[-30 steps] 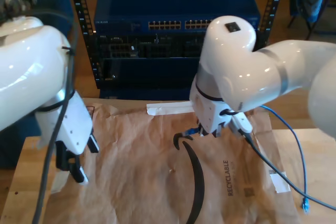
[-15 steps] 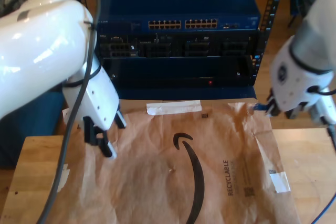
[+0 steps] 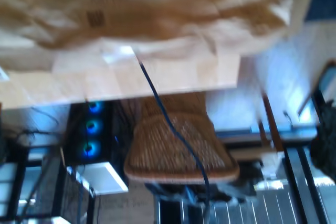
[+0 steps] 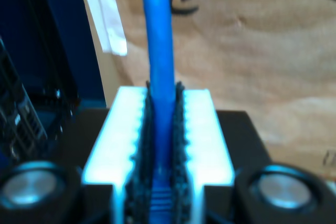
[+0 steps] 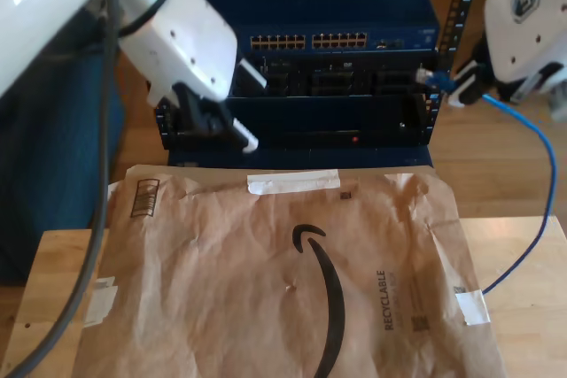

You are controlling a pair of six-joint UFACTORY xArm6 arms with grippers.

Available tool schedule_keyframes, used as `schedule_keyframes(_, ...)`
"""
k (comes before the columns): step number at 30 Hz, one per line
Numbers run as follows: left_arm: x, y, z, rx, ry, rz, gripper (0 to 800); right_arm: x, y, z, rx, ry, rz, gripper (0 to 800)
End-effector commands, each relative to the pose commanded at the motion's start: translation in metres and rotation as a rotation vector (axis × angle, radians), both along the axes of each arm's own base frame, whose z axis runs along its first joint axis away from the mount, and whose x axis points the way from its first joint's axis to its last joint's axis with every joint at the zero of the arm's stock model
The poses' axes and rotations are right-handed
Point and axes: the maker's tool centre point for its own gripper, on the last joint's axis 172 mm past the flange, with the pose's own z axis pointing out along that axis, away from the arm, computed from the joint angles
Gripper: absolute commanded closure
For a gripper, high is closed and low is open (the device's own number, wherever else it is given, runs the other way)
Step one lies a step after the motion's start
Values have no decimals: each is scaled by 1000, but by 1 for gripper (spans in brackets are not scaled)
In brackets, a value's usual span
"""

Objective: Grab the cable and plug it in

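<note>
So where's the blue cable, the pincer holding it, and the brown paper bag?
the cable [image 4: 158, 35]: second wrist view, on the straight stretch leaving the pincer.
my second gripper [image 4: 160, 145]: second wrist view, between its pads.
brown paper bag [image 5: 239, 281]: exterior view, on the wooden table.

My second tool clamped; both arms raised

Brown paper mailer, blue network switch behind

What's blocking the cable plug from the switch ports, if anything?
Nothing visible. My second claw holds the cable near its plug, beside the rack's edge at the exterior view's right. The port row faces open air. The other arm's claw hangs lower, toward that view's left.
</note>
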Motion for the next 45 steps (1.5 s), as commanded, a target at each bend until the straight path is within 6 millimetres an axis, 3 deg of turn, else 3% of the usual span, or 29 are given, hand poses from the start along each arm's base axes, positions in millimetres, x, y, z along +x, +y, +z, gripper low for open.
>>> schedule_keyframes(5,1,-20,28,-105,-40,-28,0,5,13,17,55,-4,3,784)
schedule_keyframes(8,4,-24,43,-124,-68,-34,0,3,26,32,111,4,-1,786)
schedule_keyframes(19,-4,-43,81,-247,-69,-52,0,7,42,63,189,-18,-14,787)
schedule_keyframes(26,-15,-48,90,-295,-37,-74,1,5,56,84,252,-36,0,787)
schedule_keyframes(32,-15,-50,95,-314,-35,-73,1,5,59,85,274,-17,-17,787)
schedule_keyframes(37,-17,-56,116,-356,-40,-67,2,7,60,83,276,-10,-19,787)
schedule_keyframes(45,-26,-59,117,-363,52,-39,2,7,60,80,285,28,-70,788)
